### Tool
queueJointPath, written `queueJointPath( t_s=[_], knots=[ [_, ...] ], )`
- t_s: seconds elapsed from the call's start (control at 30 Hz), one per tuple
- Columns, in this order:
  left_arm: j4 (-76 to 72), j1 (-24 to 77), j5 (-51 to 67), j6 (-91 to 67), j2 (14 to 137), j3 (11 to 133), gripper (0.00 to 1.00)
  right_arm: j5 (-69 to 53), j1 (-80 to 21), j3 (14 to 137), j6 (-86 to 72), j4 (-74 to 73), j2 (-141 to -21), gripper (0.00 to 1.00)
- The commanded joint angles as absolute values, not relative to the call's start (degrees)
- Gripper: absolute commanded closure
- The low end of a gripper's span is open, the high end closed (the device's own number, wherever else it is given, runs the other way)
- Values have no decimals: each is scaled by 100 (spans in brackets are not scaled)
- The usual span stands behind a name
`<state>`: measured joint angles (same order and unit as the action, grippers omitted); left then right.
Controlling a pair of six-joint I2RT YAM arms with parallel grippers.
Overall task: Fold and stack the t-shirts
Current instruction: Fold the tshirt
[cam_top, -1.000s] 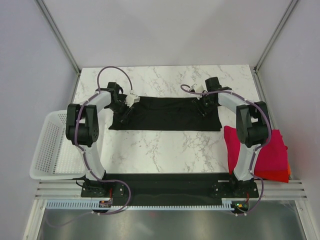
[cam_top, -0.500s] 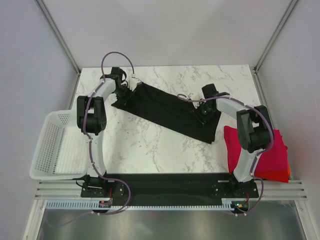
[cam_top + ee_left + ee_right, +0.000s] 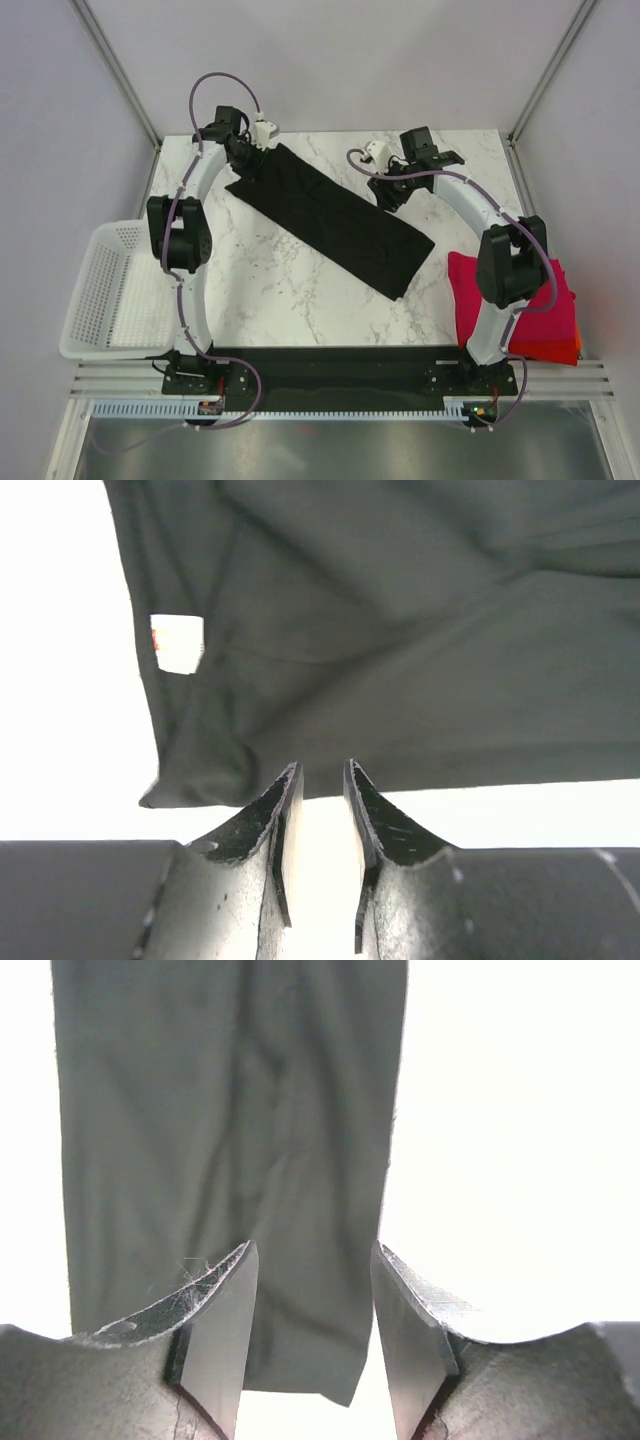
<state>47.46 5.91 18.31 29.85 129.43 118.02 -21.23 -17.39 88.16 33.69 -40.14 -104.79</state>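
On the marble tabletop (image 3: 300,300) the black t-shirt (image 3: 330,220), a level folded strip a second earlier, lay swung diagonally toward the stacked red t-shirts (image 3: 545,300), the left hand (image 3: 320,770) narrowly parted and the right hand (image 3: 312,1250) open, both empty, so another fold seemed due

A white worktop (image 3: 300,300) with grey marble veining fills the middle of the cell. Plain, pale lavender-grey wall panels (image 3: 330,60) close it in at the back and on both sides. They meet at slanting aluminium posts (image 3: 114,70) at the far corners. A slotted aluminium rail (image 3: 110,378) runs along the near edge, with a dull metal sheet (image 3: 330,450) below it. The light is even and soft, with faint shadows.
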Motion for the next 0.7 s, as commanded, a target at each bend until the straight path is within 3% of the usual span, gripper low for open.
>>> queueJointPath(
  t_s=[0.0,0.47,0.67],
  knots=[
    [4755,747,2284,2304,12367,11383,70,-2206,-1688,9305,3462,-3692,-11265,43],
    [4711,1072,2848,1476,12620,10503,73,-2084,-1679,11205,3762,-3524,-13218,44],
    [4720,1160,2584,1486,13226,10932,73,-1767,-1687,10524,3964,-3551,-13123,44]
  ],
)
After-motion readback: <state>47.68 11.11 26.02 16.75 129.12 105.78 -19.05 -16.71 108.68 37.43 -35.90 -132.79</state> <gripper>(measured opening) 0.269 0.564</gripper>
